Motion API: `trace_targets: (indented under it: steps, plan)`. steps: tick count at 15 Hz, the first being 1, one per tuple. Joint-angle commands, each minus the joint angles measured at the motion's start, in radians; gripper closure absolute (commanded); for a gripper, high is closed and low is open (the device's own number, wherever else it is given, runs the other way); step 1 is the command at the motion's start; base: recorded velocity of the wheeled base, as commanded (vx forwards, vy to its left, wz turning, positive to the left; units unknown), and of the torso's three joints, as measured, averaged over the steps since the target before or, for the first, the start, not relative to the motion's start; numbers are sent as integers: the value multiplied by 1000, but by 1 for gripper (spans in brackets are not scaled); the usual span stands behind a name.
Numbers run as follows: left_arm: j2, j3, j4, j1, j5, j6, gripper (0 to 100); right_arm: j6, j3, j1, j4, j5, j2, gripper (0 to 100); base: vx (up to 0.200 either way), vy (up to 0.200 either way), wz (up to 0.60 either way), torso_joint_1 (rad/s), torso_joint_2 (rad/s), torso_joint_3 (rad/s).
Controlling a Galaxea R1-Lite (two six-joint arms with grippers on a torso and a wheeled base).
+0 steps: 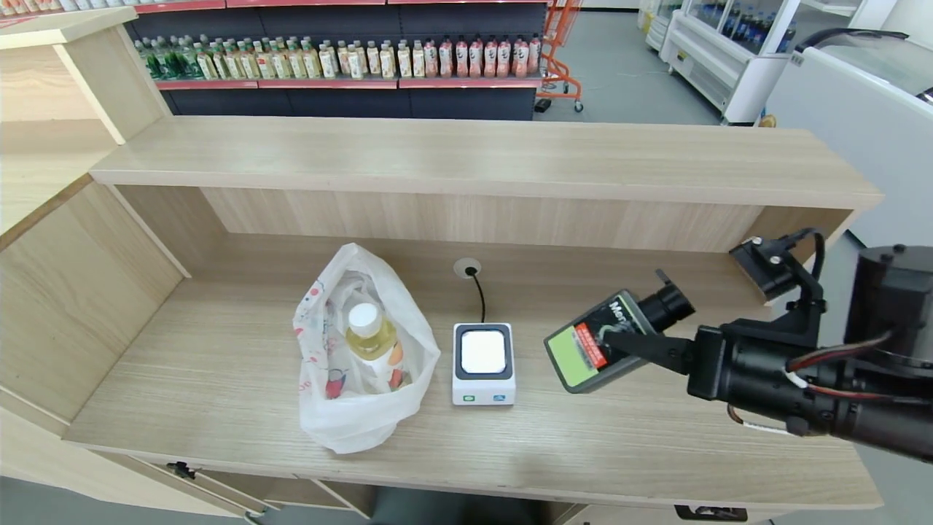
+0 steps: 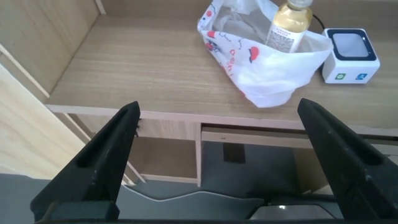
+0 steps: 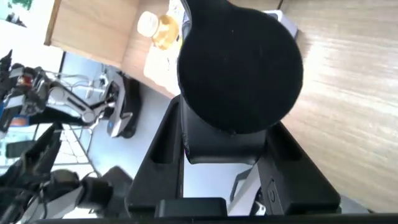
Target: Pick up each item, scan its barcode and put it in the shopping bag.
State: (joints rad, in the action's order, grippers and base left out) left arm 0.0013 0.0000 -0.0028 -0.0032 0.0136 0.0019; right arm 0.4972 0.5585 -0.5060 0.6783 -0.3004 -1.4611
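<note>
Currently the dark bottle (image 1: 579, 357), with a green and red label and a black cap, hangs tilted just to the right of the scanner (image 1: 483, 362), above the surface (image 1: 656, 452), pinched across its body by the right end effector (image 1: 618, 340). Scanning looks like the step in hand. Doing it well probably means carrying the bottle left over the scanner's pale window, turning the wrist so the barcode, which I cannot make out, faces down, and keeping the grip firm throughout. Just left of the scanner stands the white shopping bag (image 1: 350, 426), mouth open, with a bottle of yellow drink (image 1: 370, 332) upright inside. The left end effector (image 2: 219, 115) has its fingers spread around nothing, well above the surface's height, off its near edge on the bag's side of the scanner. Counted: one held bottle, one bagged bottle, one bag, one scanner, two end effectors.
</note>
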Motion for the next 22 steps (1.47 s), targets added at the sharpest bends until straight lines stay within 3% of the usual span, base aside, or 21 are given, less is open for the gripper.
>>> trace_targets:
  steps: [1, 11, 22]
  plan:
    - [0, 0, 0, 0, 0, 1, 0, -2, 77, -8, 24, 14, -163, 100, 0, 0, 0, 0, 0, 0]
    - [0, 0, 0, 0, 0, 0, 0, -5, 221, -31, 164, 73, -476, 100, 0, 0, 0, 0, 0, 0]
    - [0, 0, 0, 0, 0, 1, 0, -6, 337, -51, 184, 57, -602, 100, 0, 0, 0, 0, 0, 0]
